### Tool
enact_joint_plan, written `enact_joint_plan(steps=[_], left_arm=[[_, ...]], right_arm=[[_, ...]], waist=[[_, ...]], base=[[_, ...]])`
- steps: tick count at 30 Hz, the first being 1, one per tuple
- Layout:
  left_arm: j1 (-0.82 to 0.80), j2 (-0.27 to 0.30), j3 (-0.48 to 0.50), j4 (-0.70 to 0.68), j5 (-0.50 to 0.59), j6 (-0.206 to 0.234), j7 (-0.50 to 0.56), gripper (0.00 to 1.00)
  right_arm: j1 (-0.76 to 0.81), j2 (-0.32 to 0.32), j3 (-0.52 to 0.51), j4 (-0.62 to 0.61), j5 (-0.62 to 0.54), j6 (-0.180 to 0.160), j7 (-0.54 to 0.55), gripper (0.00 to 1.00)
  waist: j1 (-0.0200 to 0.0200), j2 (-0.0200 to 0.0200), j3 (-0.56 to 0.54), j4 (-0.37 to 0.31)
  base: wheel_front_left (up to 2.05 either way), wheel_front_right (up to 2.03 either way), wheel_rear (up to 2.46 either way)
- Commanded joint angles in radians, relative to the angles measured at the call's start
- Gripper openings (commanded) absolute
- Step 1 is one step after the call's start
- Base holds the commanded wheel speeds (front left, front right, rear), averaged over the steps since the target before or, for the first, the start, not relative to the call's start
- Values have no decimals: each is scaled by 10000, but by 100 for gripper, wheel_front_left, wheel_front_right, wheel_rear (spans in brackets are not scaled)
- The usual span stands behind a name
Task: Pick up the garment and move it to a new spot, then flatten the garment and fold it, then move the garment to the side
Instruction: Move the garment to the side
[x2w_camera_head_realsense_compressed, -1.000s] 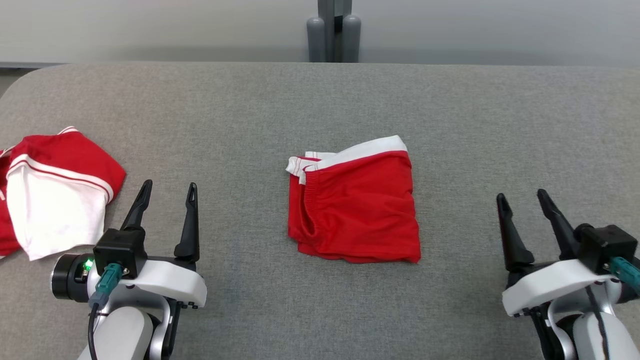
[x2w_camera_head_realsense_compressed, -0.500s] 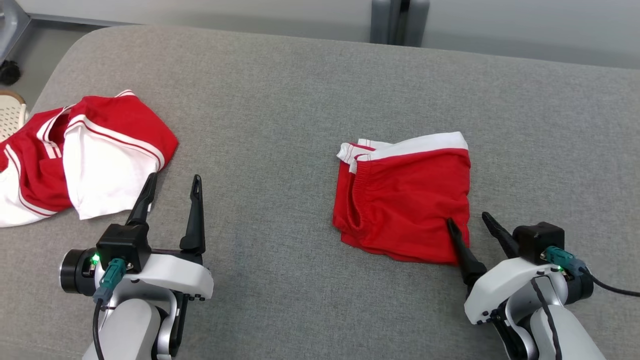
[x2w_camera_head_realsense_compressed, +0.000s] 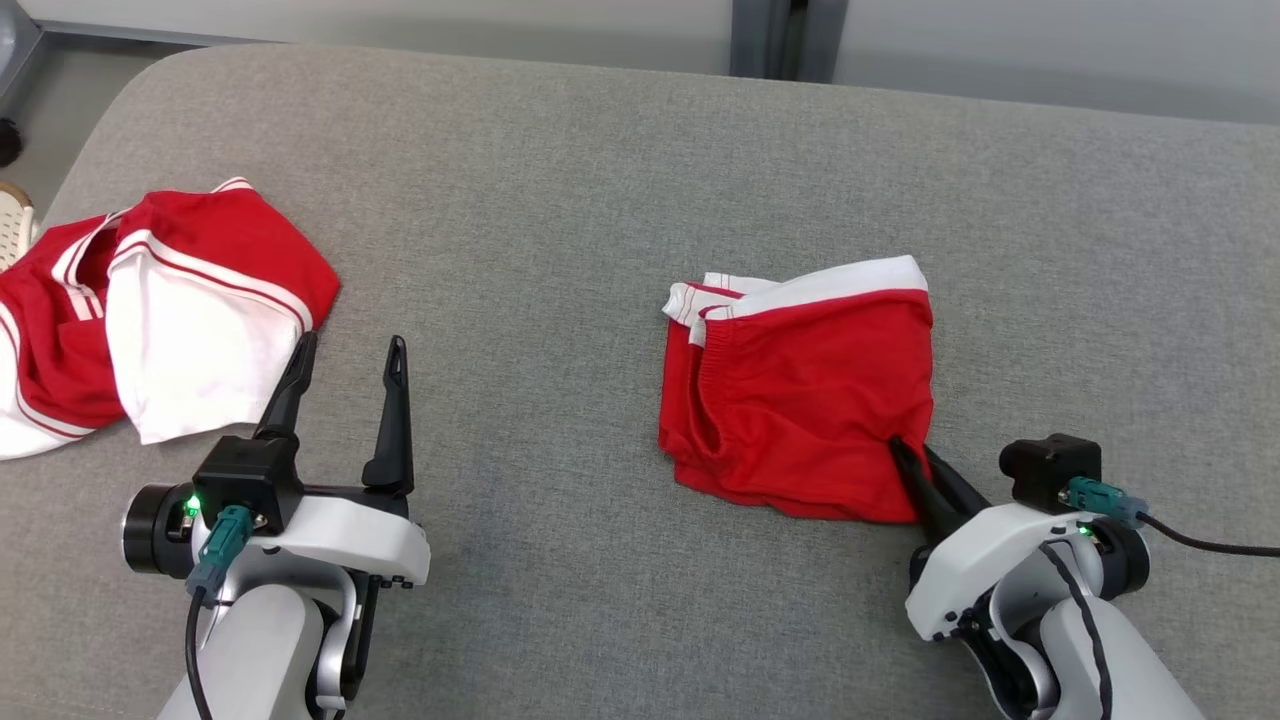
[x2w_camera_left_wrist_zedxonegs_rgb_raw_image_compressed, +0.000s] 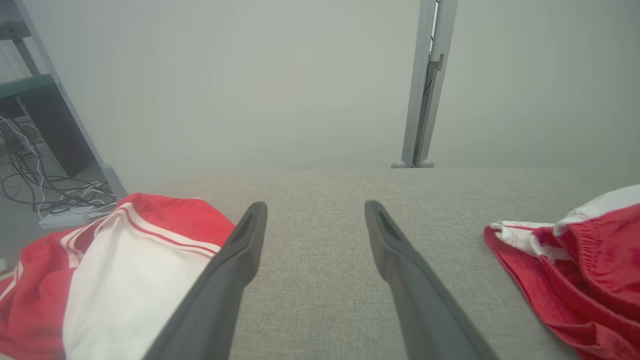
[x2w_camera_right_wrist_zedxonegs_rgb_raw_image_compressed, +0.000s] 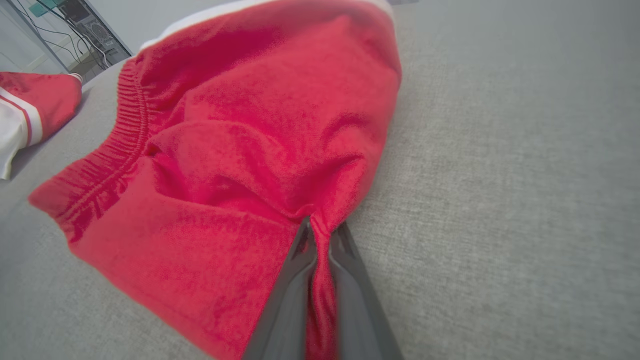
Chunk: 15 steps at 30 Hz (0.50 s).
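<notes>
- Right hand: clenched on a small pucker of cloth at the near right corner of the shorts.
- Left hand: released and empty, over bare tabletop, with its left fingertip just beside a second garment.
- Location: the shorts lie folded near the middle of the tabletop, right of centre and well apart from the second garment at far left.
- Risk 1: the pinch is thin and sits at the very edge. In my judgement a quick pull could strip the cloth out of the fingers.
- Risk 2: I cannot tell how many layers are caught. If only the top one is held, the fold would probably open and the rest trail.
- Risk 3: a lift from one corner would let the shorts hang and swing, so they could land crumpled.
- Risk 4: the left hand could snag the second garment if it swings left.
- Orientation: the white band lies along the far edge and the gathered elastic runs down the left side.
- Long axis: the outline is close to square. I judge the axis to run near to far, tilted slightly.
</notes>
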<state>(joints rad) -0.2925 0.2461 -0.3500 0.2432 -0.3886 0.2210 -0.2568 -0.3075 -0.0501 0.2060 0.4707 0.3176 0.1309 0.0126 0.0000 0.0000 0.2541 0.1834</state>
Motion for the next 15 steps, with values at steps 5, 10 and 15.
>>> enact_joint_plan(steps=[5,10,15], left_arm=[[-15,116,7,-167,52,-71,-41,100],[-54,344,14,-453,137,-28,21,100],[-257,642,-17,-969,269,-63,239,100]], right_arm=[[-177,-189,-241,-53,-217,0,-454,0],[-284,-402,-488,14,-607,0,-596,0],[-354,-700,-1021,103,-877,0,-850,0]], waist=[[0,0,57,-421],[0,0,332,-1215],[0,0,721,-2300]], base=[[0,0,0],[0,0,0],[0,0,0]])
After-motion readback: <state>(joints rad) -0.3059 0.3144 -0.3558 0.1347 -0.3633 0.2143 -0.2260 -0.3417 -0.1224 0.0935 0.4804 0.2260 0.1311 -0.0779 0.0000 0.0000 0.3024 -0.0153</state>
